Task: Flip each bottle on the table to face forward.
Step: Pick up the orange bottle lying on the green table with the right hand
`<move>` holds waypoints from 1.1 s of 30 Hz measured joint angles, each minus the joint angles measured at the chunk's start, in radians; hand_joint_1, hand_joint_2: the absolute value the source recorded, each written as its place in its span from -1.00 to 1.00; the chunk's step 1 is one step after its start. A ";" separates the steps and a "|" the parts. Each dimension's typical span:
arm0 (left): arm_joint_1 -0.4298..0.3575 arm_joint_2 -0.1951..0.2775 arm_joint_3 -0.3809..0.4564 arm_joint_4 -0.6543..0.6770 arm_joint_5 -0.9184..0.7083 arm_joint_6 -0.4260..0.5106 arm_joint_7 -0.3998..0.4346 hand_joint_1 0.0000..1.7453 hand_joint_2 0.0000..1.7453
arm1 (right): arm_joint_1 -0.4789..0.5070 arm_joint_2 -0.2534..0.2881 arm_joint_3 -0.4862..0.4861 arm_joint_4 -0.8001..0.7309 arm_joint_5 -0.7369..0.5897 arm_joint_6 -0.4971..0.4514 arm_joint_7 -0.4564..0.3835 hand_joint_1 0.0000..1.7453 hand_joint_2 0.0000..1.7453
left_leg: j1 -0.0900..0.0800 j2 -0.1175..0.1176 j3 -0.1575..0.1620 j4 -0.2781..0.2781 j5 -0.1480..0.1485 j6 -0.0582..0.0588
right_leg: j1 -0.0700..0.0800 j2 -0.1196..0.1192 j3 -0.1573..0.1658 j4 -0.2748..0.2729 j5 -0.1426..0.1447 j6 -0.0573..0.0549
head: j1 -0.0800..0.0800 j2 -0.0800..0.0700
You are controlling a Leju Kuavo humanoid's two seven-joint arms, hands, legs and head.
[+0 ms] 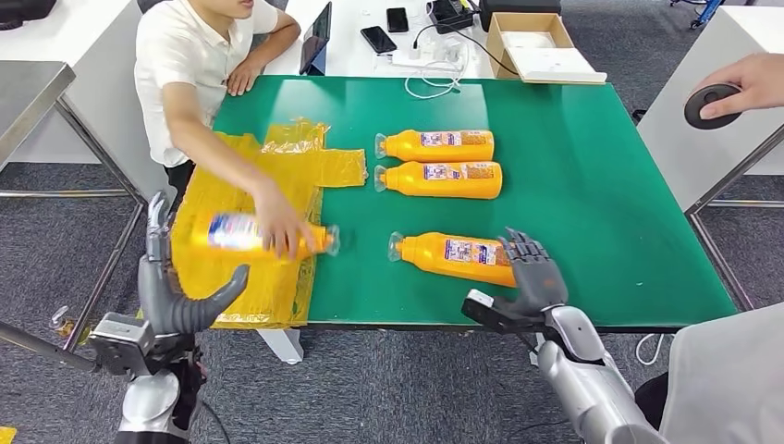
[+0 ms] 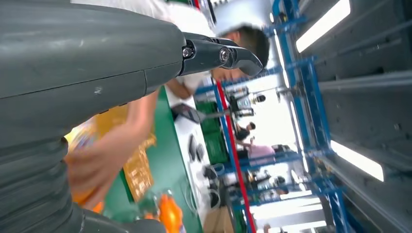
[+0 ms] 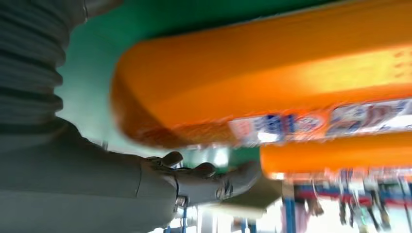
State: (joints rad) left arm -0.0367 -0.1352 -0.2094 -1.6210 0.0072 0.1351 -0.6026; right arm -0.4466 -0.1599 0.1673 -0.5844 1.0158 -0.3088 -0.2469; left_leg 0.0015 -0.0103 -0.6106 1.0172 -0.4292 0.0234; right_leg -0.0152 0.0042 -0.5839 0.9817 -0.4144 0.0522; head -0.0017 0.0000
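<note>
- Currently three orange plastic bottles lie flat on the green bench [image 1: 573, 166], all with clear caps pointing toward the yellow plastic sheet [image 1: 242, 245] that covers the bench's corner by the robot's left side.
- Two bottles sit side by side past the sheet, toward the far edge: far bottle [image 1: 437, 145], labelled side up; second bottle [image 1: 442, 179] just beside it, also label up.
- Near bottle [image 1: 455, 255] is off the sheet, close to the front edge, label up.
- Right hand [image 1: 529, 275] is at that near bottle's base end, fingers spread and raised, touching or just short of it; can't tell which. Nothing gripped. Right wrist view: bottle [image 3: 272, 87] close above the thumb [image 3: 204, 177], blurred.
- Fourth bottle [image 1: 254, 233] is over the sheet; a person's hand [image 1: 282, 227] is moving it.
- Left hand [image 1: 180, 291] is at the sheet's front corner, fingers apart, holding nothing.
- Another person's hand [image 1: 749, 83] holds a dark round object [image 1: 710, 106] at a side table.
</note>
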 joint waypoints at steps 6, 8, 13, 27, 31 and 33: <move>-0.065 -0.007 -0.050 0.065 0.021 -0.011 0.021 -1.00 1.00 | -0.126 0.066 0.025 0.114 0.005 0.138 0.102 -1.00 1.00 | 0.000 0.001 0.001 0.000 0.000 0.000 | 0.000 0.001 0.000 0.000 0.000 0.000 | 0.000 0.000; -0.080 -0.009 -0.063 0.082 0.023 -0.011 0.022 -1.00 1.00 | -0.150 0.085 0.033 0.138 0.008 0.155 0.117 -1.00 1.00 | 0.000 0.001 0.001 0.000 0.000 0.000 | 0.000 0.001 0.000 0.000 0.000 0.000 | 0.000 0.000; -0.111 -0.012 -0.085 0.111 0.030 -0.017 0.033 -1.00 1.00 | -0.185 0.127 0.050 0.182 0.018 0.202 0.149 -1.00 1.00 | 0.000 0.000 0.001 0.000 0.000 0.000 | 0.000 0.000 0.000 0.000 0.000 0.000 | 0.000 0.000; -0.187 -0.012 -0.117 0.165 0.054 -0.045 0.064 -1.00 1.00 | -0.258 0.147 0.083 0.244 0.031 0.444 0.347 1.00 1.00 | 0.000 0.000 0.008 0.000 0.000 0.000 | 0.000 0.000 0.006 -0.001 0.000 0.000 | 0.000 0.000; -0.211 -0.012 -0.126 0.192 0.055 -0.058 0.083 -1.00 1.00 | -0.269 0.145 0.085 0.255 0.038 0.496 0.438 1.00 1.00 | 0.000 0.000 0.010 0.000 0.000 0.000 | 0.000 0.000 0.008 -0.001 0.000 0.000 | 0.000 0.000; -0.214 -0.012 -0.129 0.198 0.054 -0.061 0.092 -1.00 1.00 | -0.269 0.145 0.086 0.256 0.043 0.497 0.451 1.00 1.00 | 0.000 0.000 0.011 0.000 0.000 0.000 | 0.000 0.000 0.009 -0.001 0.000 0.000 | 0.000 0.000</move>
State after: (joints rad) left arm -0.2505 -0.1472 -0.3386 -1.4232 0.0612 0.0737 -0.5111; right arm -0.7159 -0.0148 0.2532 -0.3288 1.0588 0.1881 0.2040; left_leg 0.0017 -0.0106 -0.5999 1.0173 -0.4291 0.0233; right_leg -0.0152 0.0041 -0.5749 0.9809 -0.4146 0.0521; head -0.0013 0.0000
